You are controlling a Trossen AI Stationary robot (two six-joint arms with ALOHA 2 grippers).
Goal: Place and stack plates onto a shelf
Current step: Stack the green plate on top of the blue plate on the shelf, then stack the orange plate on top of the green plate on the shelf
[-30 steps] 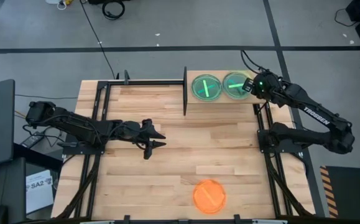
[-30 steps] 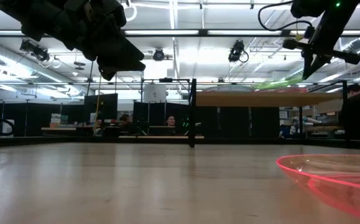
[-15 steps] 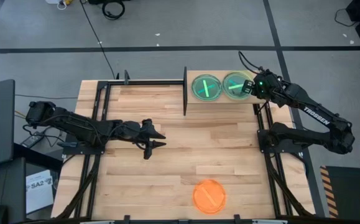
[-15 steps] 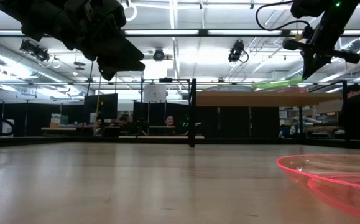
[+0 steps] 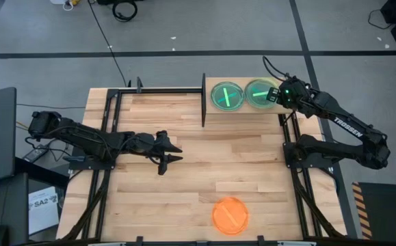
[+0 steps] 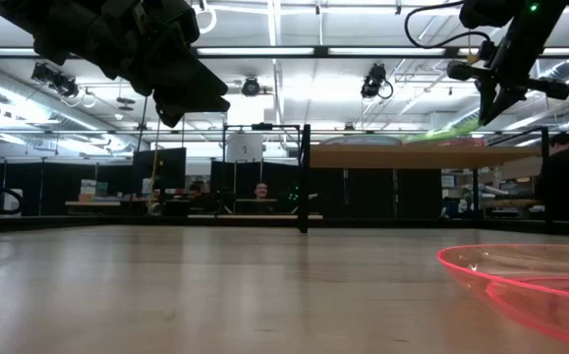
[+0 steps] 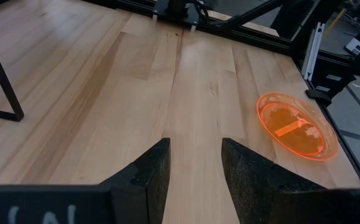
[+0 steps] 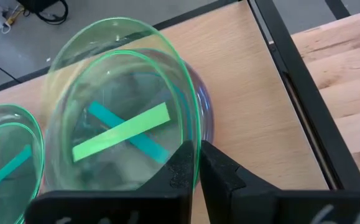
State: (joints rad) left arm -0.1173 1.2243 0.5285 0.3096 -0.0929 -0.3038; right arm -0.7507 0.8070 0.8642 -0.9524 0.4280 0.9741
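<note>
The light-wood shelf (image 5: 242, 116) stands at the table's far right and carries two plate stacks with green tops, the left stack (image 5: 226, 96) and the right stack (image 8: 207, 118). My right gripper (image 5: 277, 96) is over the shelf's right end, shut on a green plate (image 8: 114, 127) that tilts above the right stack. An orange plate (image 5: 230, 214) lies flat on the tabletop near the near edge and also shows in the left wrist view (image 7: 295, 124). My left gripper (image 5: 172, 151) hovers open over the table's middle left, touching nothing. My right gripper (image 8: 199, 155) pinches the green plate's rim (image 8: 196, 140) on its right side between the two fingers (image 8: 181, 167). The plate is tilted, its held edge raised, over the stack beneath (image 6: 446, 131). Whether its far edge rests on that stack I cannot tell.
A bare black metal frame (image 5: 160, 88) runs along the far edge left of the shelf, with a black upright (image 5: 203, 102) at the shelf's left end. Black rails (image 5: 102, 184) line the table's sides. Bare wood (image 5: 225, 157) lies between the arms.
</note>
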